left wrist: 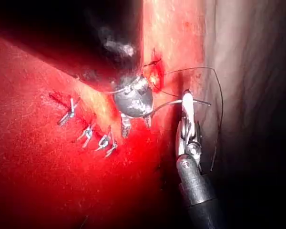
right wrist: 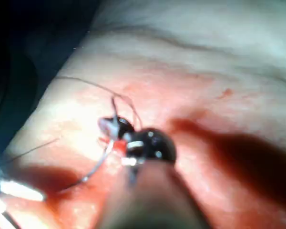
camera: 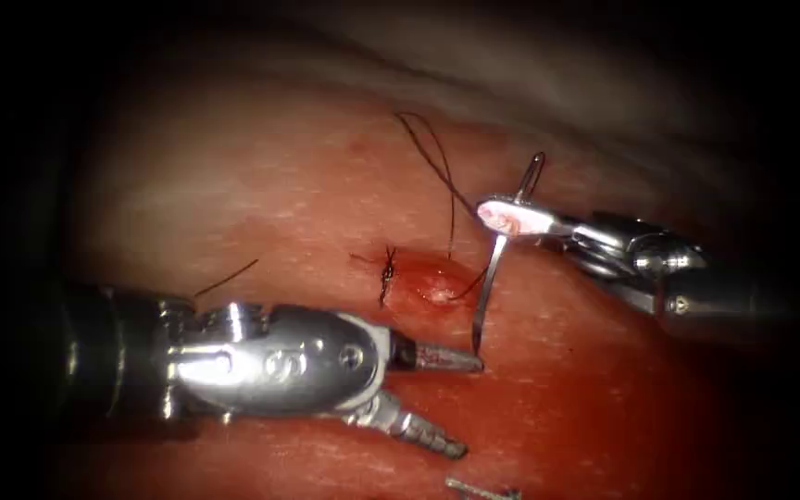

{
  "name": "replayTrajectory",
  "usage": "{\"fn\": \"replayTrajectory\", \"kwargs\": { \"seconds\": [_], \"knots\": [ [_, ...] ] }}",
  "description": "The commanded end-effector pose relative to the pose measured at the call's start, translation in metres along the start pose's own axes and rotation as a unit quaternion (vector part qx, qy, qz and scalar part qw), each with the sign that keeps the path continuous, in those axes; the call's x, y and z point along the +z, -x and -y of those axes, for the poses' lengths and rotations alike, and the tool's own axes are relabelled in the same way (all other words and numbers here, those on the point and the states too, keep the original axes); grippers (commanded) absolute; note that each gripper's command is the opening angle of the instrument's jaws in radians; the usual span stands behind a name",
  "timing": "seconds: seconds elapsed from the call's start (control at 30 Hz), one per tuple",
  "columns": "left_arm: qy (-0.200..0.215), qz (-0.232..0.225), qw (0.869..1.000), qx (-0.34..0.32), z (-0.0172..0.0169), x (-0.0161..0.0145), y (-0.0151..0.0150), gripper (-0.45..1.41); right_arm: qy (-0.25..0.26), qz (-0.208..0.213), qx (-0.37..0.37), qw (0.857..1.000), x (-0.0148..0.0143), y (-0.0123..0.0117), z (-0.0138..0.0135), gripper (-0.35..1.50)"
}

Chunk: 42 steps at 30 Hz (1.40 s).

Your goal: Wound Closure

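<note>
Right pincer (camera: 502,215): closed on the needle (camera: 491,278) near its upper, thread end, to the right of the knot.
Needle: clear of the tissue (camera: 233,185), tip hanging just beside the left pincer's upper jaw.
Left pincer (camera: 451,403): open wide, holding nothing, below the knot.
Knot (camera: 387,273): tied stitch on the cut.
Thread (camera: 432,157): loops above the knot.

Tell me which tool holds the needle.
The right arm's tool, jaws shut on the needle near its thread end. The left arm's tool holds nothing, jaws open.
</note>
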Motion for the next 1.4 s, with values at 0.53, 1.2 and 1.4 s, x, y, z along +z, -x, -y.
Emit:
{"fn": "replayTrajectory", "kwargs": {
  "seconds": [0.53, 1.2, 1.4],
  "knots": [
    [-0.104, 0.171, 0.977, -0.071, 0.0130, -0.0017, 0.0084, -0.35, -0.022, -0.012, -0.221, 0.975, 0.0006, 0.0004, -0.0001, -0.35],
    [-0.084, 0.282, 0.952, -0.089, 0.0152, 0.0050, 0.0124, -0.35, 0.016, -0.037, -0.393, 0.919, 0.0020, 0.0005, 0.0004, -0.35],
    [-0.087, 0.308, 0.942, -0.100, 0.0164, 0.0050, 0.0136, -0.35, 0.014, -0.035, -0.428, 0.903, 0.0035, 0.0005, 0.0005, -0.35]
  ]
}}
